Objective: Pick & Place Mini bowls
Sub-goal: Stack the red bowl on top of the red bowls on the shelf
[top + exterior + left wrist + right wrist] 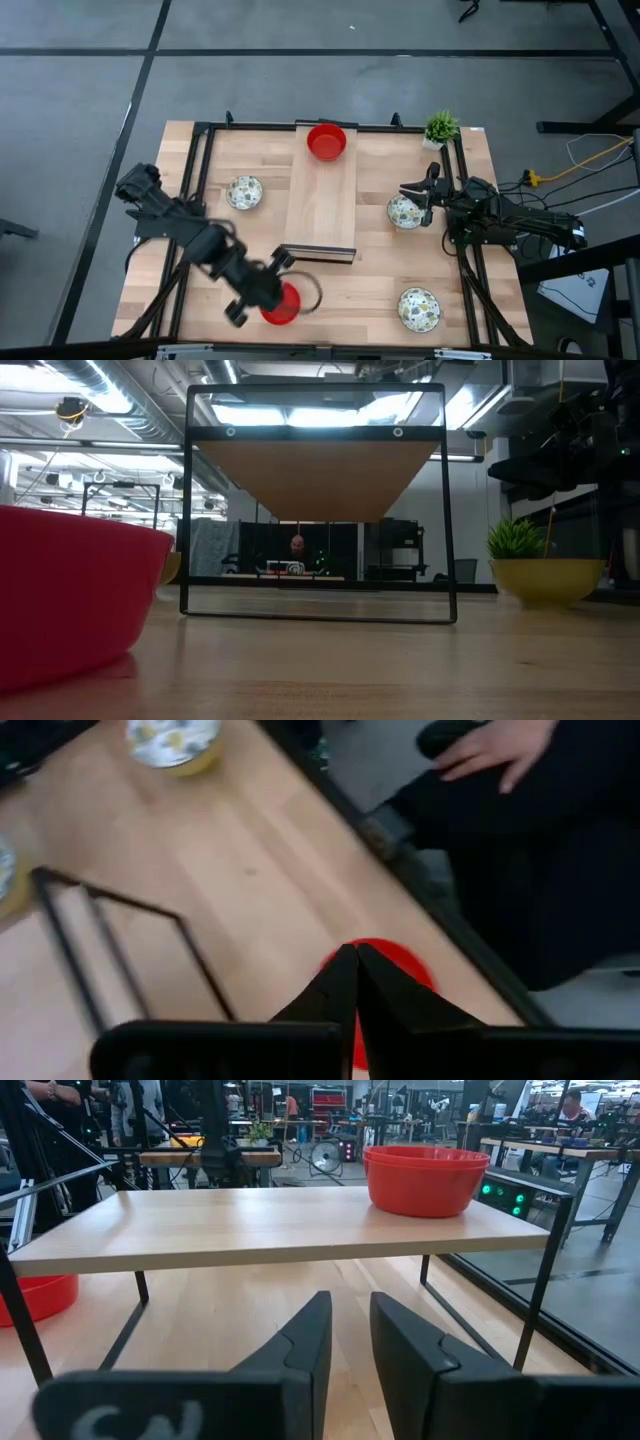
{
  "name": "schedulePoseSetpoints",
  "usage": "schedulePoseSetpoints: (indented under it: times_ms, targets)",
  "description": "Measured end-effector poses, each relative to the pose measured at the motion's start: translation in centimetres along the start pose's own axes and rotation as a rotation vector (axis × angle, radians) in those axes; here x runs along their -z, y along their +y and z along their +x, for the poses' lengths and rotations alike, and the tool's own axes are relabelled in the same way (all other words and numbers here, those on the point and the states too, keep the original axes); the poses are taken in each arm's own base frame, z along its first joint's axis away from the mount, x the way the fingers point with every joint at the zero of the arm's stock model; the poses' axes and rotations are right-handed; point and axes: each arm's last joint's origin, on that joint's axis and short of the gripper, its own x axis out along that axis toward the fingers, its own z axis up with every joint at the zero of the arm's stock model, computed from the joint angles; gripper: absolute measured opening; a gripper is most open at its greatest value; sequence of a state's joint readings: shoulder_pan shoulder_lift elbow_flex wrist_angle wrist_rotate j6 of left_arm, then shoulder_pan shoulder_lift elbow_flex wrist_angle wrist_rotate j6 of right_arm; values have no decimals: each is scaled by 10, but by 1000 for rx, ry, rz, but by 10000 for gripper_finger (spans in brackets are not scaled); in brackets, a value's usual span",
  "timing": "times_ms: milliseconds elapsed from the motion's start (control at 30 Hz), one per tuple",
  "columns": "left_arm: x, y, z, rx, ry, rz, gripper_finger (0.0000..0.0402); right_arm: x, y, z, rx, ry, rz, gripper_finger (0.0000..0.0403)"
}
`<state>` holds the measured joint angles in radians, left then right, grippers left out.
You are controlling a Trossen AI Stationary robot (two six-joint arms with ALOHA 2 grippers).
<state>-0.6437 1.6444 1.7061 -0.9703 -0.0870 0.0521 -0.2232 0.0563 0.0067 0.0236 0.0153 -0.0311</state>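
My left hand (pixel 272 290) hangs over the red bowl (pixel 281 304) at the near edge of the tabletop (pixel 330 290), in front of the raised wooden shelf (pixel 321 195); its fingers look pressed together with nothing between them, the tips well above the bowl's glossy red. The worry here is that smooth, shallow rim: a hard glazed curve gives closed fingertips nothing to bite, and if I come down off-centre I judge the bowl could skid toward the tabletop's edge, where a person's hand (pixel 497 748) and dark sleeve sit close beyond the black frame rail. Left of the shelf lies a white floral bowl (pixel 244 192), speckled and matte-looking. On the shelf's far end sits another red bowl (pixel 326 142), round and deep-sided; it may be more than one stacked, I cannot tell. The shelf itself is pale plank on thin black metal legs. Right of the shelf, my right hand (pixel 432 198) rests beside a second floral bowl (pixel 403 212), fingers slightly parted and empty. A third floral bowl (pixel 419 308) sits near the front right, and the small potted plant (pixel 440 128) behind.
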Motion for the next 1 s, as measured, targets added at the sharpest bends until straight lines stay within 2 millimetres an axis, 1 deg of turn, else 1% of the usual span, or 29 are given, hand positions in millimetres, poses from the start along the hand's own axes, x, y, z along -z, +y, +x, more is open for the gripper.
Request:
schedulePoseSetpoints:
  times_ms: [133, 267, 333, 433, 567, 767, 867, 1000]
  targets:
    - [-1, -32, -3, 59, -6, 10, 3, 0, 0, 0, 0, 0, 0, 75]
    - [0, -56, 2, 102, 10, 34, 1, 0, 0, 0, 0, 0, 0, 75]
    - [1, -65, 7, 115, 23, 56, 3, 0, 0, 0, 0, 0, 0, 75]
    - [2, -79, 19, 130, 58, 86, 9, 0, 0, 0, 0, 0, 0, 75]
    - [5, -92, 42, 136, 114, 115, 24, 0, 0, 0, 0, 0, 0, 75]
    - [6, -106, 72, 143, 137, 131, 64, 0, 0, 0, 0, 0, 0, 75]
    - [5, -111, 83, 147, 128, 133, 87, 0, 0, 0, 0, 0, 0, 75]
    - [8, -114, 96, 140, 159, 86, 116, 0, 0, 0, 0, 0, 0, 75]
